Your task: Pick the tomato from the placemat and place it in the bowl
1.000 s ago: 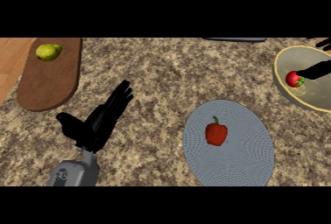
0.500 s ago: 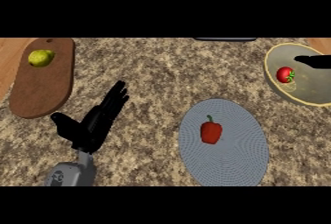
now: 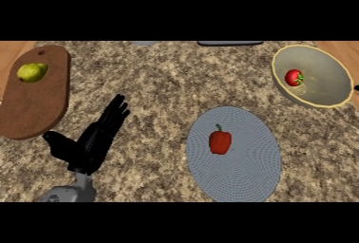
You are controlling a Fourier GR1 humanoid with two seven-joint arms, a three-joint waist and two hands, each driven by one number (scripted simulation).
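The red tomato (image 3: 294, 77) lies inside the tan bowl (image 3: 335, 71) at the upper right, against its left wall, with nothing touching it. Below it, in the middle, is the grey-blue oval placemat (image 3: 242, 168), and a red bell pepper (image 3: 220, 141) lies on it. My left hand (image 3: 95, 140) rests open at the lower left, fingers pointing up, well apart from the mat and the bowl. Only a small dark sliver of my right hand (image 3: 356, 88) shows at the right edge, just outside the bowl's rim.
A brown cutting board (image 3: 35, 107) lies at the far left with a yellow-green fruit (image 3: 32, 72) on its upper end. A dark flat object (image 3: 230, 43) and a grey one (image 3: 144, 43) peek in at the top edge. Speckled stone counter lies between them.
My right hand has drawn back from over the bowl to the right edge, leaving the tomato lying in the bowl. The left hand has kept its pose.
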